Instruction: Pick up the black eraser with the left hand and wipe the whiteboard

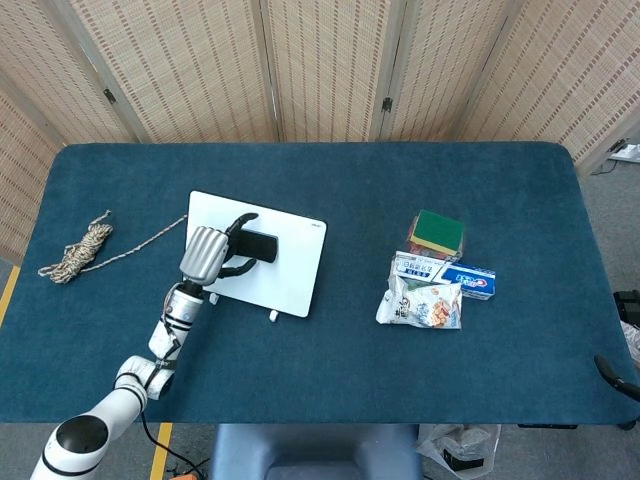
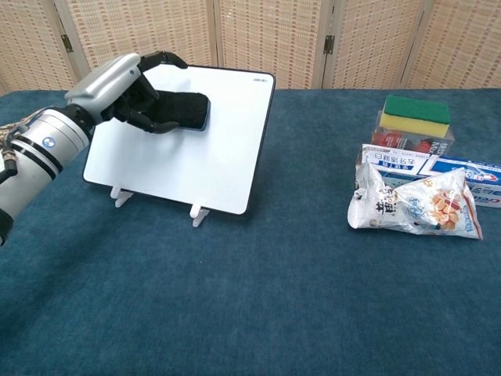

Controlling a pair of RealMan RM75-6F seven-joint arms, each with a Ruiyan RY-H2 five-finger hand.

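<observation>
Against the upper part of the whiteboard (image 2: 188, 149), the left hand (image 2: 129, 90) is opening around the black eraser (image 2: 182, 110), its upper finger standing clear of the block and its silver back turned up toward the head camera. The eraser lies flat on the white face, poking out past the fingertips on the side away from the wrist. The board leans back on two small white feet (image 2: 200, 215) that stand on the blue table (image 2: 258, 305), below and just toward the robot from the hand; its surface looks plain white wherever it shows. In the head view the same hand (image 1: 205, 253) covers the left half of the board (image 1: 290, 265), with the eraser (image 1: 259, 246) reaching toward the board's middle.

Off beyond the wrist side of the hand, well apart from it, a coil of rope (image 1: 78, 251) lies on the table with one loose end trailing toward the board's top corner. Far past the eraser's free end sit a green and yellow sponge (image 2: 416, 115) on a small box, a toothpaste carton (image 2: 427, 168) and a crumpled snack bag (image 2: 411, 207), all bunched together. Only the head view shows the tip of the right hand.
</observation>
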